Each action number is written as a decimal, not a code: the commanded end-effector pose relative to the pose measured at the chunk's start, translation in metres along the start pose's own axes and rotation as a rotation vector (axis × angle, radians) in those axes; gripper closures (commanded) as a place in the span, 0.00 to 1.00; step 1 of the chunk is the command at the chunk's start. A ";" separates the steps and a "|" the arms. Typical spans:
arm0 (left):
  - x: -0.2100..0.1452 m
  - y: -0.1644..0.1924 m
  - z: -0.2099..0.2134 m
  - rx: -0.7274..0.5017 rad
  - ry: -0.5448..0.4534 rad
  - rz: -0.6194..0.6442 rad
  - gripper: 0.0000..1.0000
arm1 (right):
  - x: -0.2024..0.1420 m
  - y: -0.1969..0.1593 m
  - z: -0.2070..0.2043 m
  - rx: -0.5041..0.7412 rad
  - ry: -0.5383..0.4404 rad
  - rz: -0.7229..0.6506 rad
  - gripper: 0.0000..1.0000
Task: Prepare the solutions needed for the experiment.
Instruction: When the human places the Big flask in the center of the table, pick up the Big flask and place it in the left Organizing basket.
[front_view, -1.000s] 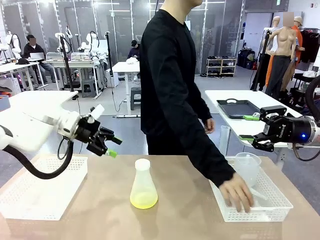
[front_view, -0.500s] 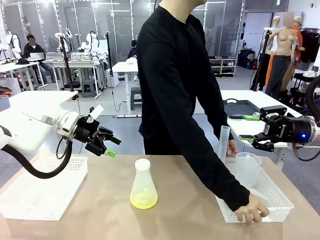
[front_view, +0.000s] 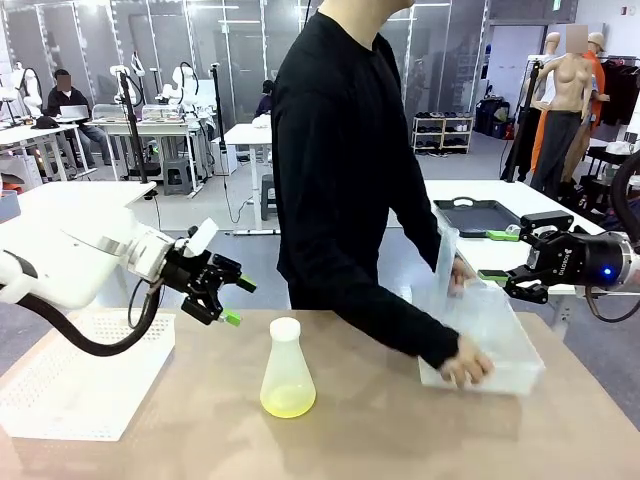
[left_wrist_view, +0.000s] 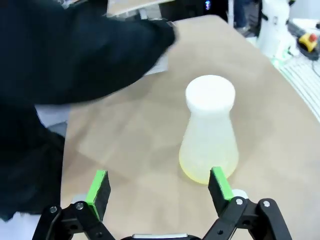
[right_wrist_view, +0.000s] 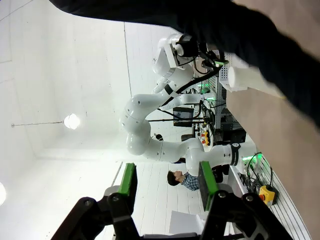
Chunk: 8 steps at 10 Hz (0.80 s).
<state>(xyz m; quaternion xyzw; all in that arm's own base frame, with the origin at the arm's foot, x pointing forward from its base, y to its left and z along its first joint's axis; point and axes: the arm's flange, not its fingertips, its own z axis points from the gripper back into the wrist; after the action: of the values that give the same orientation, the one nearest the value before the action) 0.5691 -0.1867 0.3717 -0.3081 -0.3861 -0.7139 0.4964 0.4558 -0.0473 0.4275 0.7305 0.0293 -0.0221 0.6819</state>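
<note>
Tan bench (front_view: 360, 420), bare and open between flask and the near edge; open stretch also between the flask and the white perforated basket (front_view: 80, 375) at the left edge. Conical flask (front_view: 287, 370) upright near the middle, white cap (front_view: 285, 328) on its neck, apart from everything else. The solutions (front_view: 288, 402): shallow pale yellow-green layer in the bottom of that flask, seen again from the left wrist (left_wrist_view: 200, 172).

On the right, a second white basket (front_view: 490, 345), blurred, tilted and lifted off the surface at its far side, close to the bench's right edge; clear labware inside, too smeared to tell apart. Person in a black long-sleeved top (front_view: 345, 170) at the far side, leaning over; one hand (front_view: 466, 372) on the basket's near rim, the other hand (front_view: 460, 275) at its far side.

Beyond: a large workshop with other white tables, a dark tray (front_view: 475, 215) on one, glass partitions, seated people farther off.

Left gripper (front_view: 238, 300) above the bench's far-left part, angled down towards the flask, well short of it; jaws wide, nothing between them. Right gripper (front_view: 495, 256) off the bench's right side, level, pointing inward just behind the lifted basket; jaws partly parted, nothing between the green pads (right_wrist_view: 128, 181).
</note>
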 end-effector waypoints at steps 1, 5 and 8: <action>0.000 -0.017 -0.028 -0.002 0.009 -0.044 0.00 | 0.000 0.001 0.000 0.021 0.001 0.013 0.37; 0.004 -0.016 -0.032 -0.043 -0.003 -0.025 0.00 | 0.000 0.001 0.000 0.021 0.001 0.013 0.37; 0.004 -0.016 -0.032 -0.043 -0.003 -0.025 0.00 | 0.000 0.001 0.000 0.021 0.001 0.013 0.37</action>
<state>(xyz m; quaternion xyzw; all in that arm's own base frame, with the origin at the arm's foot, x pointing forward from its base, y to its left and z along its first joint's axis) 0.5499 -0.2112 0.3532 -0.3174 -0.3773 -0.7231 0.4839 0.4557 -0.0473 0.4275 0.7305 0.0293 -0.0221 0.6819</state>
